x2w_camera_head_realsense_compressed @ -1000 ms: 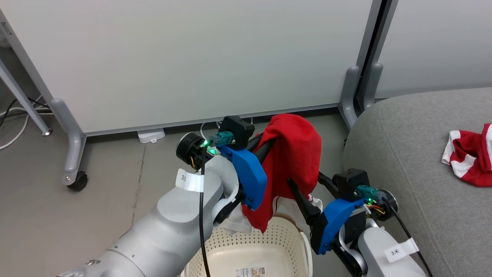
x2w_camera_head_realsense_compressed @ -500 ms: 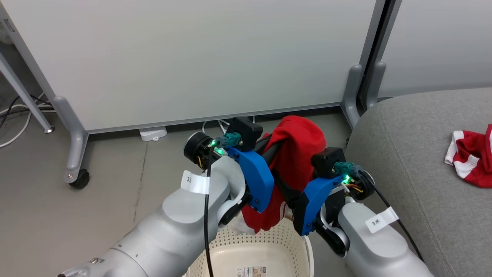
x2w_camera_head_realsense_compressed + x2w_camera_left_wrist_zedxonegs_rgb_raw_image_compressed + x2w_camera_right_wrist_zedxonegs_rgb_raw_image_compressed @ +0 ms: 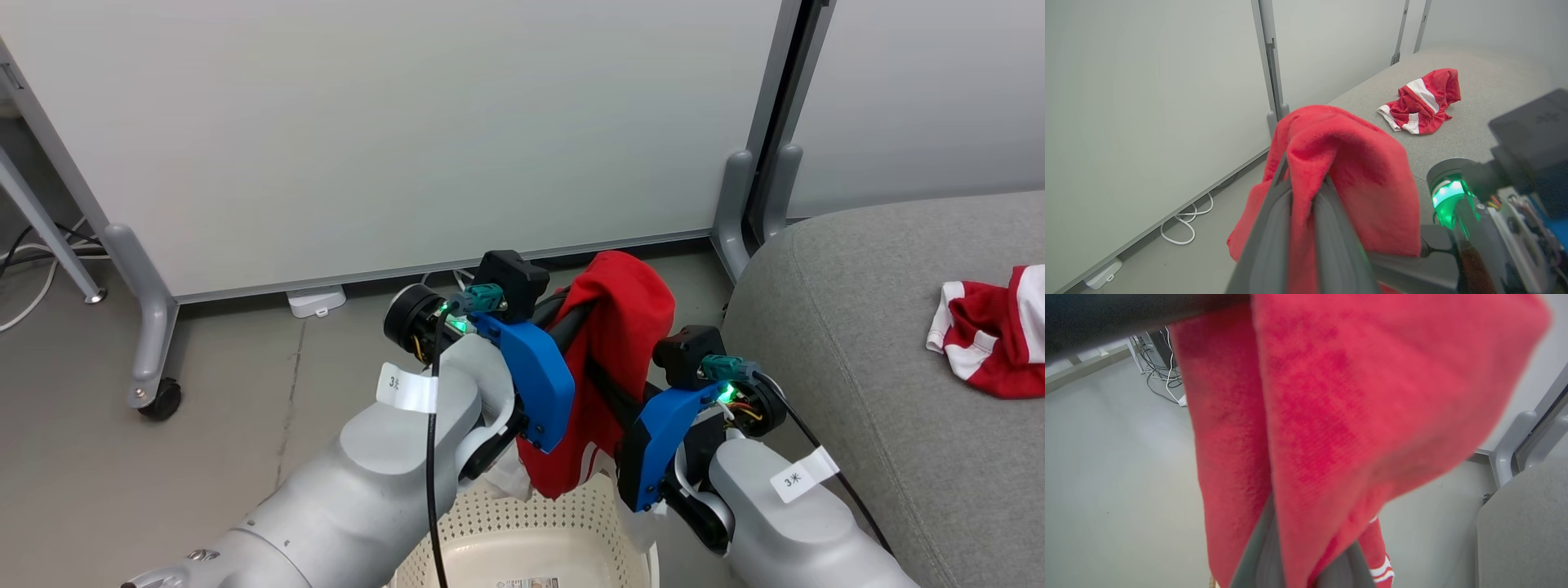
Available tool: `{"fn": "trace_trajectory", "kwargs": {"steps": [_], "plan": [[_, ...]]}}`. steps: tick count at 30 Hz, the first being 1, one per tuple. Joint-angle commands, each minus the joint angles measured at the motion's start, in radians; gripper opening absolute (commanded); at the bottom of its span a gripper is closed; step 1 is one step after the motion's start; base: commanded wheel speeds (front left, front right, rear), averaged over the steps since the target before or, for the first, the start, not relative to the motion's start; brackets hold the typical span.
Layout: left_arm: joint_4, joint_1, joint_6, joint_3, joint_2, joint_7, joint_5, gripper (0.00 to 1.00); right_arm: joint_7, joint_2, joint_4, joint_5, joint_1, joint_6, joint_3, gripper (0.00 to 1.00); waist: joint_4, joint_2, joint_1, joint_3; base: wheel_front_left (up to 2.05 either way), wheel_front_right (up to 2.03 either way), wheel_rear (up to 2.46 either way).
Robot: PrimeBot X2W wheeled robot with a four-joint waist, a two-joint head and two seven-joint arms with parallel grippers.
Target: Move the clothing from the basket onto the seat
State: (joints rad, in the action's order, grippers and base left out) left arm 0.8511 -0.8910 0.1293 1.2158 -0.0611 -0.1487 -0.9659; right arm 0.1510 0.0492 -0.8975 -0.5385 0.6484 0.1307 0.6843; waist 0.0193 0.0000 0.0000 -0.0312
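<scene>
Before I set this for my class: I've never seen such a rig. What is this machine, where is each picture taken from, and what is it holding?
It is a wheeled robot with two arms. One picture is from its head camera, looking down at both arms; the other two come from wrist cameras looking along each arm's fingers. The left end effector is clamped on a red garment, held up above the white laundry basket. The right end effector has a finger on either side of the same cloth; whether it grips is unclear. A red-and-white jersey lies on the grey sofa.
</scene>
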Motion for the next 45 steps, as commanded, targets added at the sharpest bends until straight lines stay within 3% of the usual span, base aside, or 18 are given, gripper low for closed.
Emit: {"fn": "trace_trajectory", "kwargs": {"steps": [1, 20, 21, 22, 23, 24, 25, 26, 37, 45], "plan": [[0.003, 0.003, 0.001, 0.004, -0.004, -0.008, -0.004, 0.0, 0.011, 0.002, -0.012, -0.013, 0.014, 0.0, 0.011, 0.0, -0.004, 0.0, 0.0, -0.002, 0.0, 0.0, 0.0], [0.021, -0.001, 0.001, 0.015, -0.009, -0.016, -0.02, 0.0, 0.058, 0.002, -0.063, -0.085, 0.054, 0.0, 0.073, 0.0, -0.016, 0.0, 0.0, -0.002, 0.0, 0.0, 0.0], [0.023, -0.001, 0.001, 0.015, -0.008, -0.016, -0.02, 0.08, 0.06, 0.002, -0.065, -0.088, 0.056, 0.0, 0.075, 0.0, -0.016, 0.0, 0.0, -0.002, 0.0, 0.0, 0.0], [0.026, -0.001, 0.001, 0.015, -0.007, -0.019, -0.023, 0.04, 0.062, 0.002, -0.069, -0.093, 0.058, 0.0, 0.08, 0.0, -0.017, 0.0, 0.0, -0.002, 0.0, 0.0, 0.0], [0.027, -0.001, 0.001, 0.015, -0.007, -0.02, -0.023, 0.07, 0.062, 0.002, -0.071, -0.094, 0.059, 0.0, 0.083, 0.0, -0.017, 0.0, 0.0, -0.002, 0.0, 0.0, 0.0], [0.029, -0.002, 0.001, 0.015, -0.006, -0.022, -0.024, 0.2, 0.063, 0.002, -0.073, -0.097, 0.06, 0.0, 0.086, 0.0, -0.017, 0.0, 0.0, -0.002, 0.0, 0.0, 0.0], [0.031, -0.002, -0.001, 0.015, -0.006, -0.025, -0.023, 0.47, 0.065, 0.002, -0.074, -0.098, 0.062, 0.0, 0.089, 0.0, -0.017, 0.0, 0.0, -0.001, 0.0, 0.0, 0.0], [0.032, -0.002, -0.004, 0.014, -0.005, -0.028, -0.023, 0.98, 0.066, 0.002, -0.076, -0.1, 0.063, 0.0, 0.091, 0.0, -0.017, 0.0, 0.0, -0.001, 0.0, 0.0, 0.0], [0.046, 0.008, -0.017, 0.005, -0.004, -0.062, -0.024, 1.0, 0.079, 0.002, -0.091, -0.118, 0.075, 0.0, 0.106, 0.0, -0.015, 0.0, 0.0, 0.0, 0.0, 0.0, 0.0], [-0.011, 0.099, -0.037, -0.05, -0.049, -0.117, 0.019, 1.0, 0.091, 0.002, -0.107, -0.123, 0.093, 0.0, 0.1, 0.0, -0.009, 0.0, 0.0, 0.009, 0.0, 0.0, 0.0]]}}
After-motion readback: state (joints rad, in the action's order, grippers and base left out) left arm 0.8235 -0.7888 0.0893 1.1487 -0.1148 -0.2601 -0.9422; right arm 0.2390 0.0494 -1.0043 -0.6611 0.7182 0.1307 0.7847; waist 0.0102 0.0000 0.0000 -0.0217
